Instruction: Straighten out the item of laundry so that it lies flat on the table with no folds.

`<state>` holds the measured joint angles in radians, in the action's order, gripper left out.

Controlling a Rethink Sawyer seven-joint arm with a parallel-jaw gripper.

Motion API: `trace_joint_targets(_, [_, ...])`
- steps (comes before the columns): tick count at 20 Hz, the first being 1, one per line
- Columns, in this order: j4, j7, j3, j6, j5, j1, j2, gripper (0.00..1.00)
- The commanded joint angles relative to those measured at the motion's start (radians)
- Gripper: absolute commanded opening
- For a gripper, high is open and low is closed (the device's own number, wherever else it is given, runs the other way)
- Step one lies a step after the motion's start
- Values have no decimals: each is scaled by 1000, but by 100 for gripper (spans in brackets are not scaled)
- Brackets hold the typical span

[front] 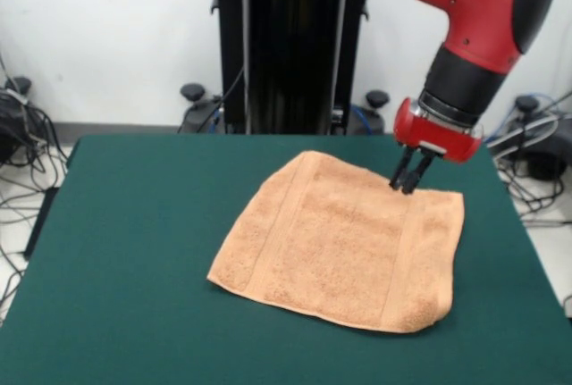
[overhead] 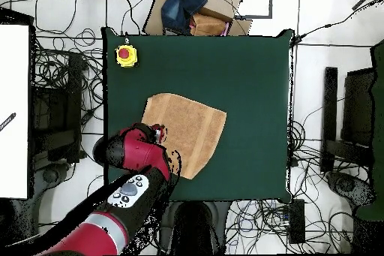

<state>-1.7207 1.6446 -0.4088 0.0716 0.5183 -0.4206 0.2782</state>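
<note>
Though the towel [front: 344, 238] already looks spread nearly flat right of centre on the table [front: 134, 251], its lower right corner seems slightly curled. Poised at the towel's upper right edge, the gripper [front: 410, 181] has its fingers nearly together on nothing I can see; dragging from there could bunch that edge again.

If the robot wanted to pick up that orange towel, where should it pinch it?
Probably a corner, coming straight down from above. The towel lies nearly flat on the table, so only edges and corners offer something to pinch. The end effector hangs at the far edge, so the far corner beside it looks handiest.
</note>
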Motion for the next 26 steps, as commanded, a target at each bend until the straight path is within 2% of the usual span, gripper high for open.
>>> trace_joint_targets(1, [-49, 248, 121, -53, 2, 20, -14, 0])
trace_joint_targets(10, [-53, 238, 130, -69, -10, 39, -15, 0])
trace_joint_targets(17, [-22, 190, 150, -49, -36, 96, -31, 0])
trace_joint_targets(23, [-20, 150, 125, 113, -42, 127, 83, 0])
trace_joint_targets(26, [-9, 151, 88, 222, -44, 113, 141, 0])
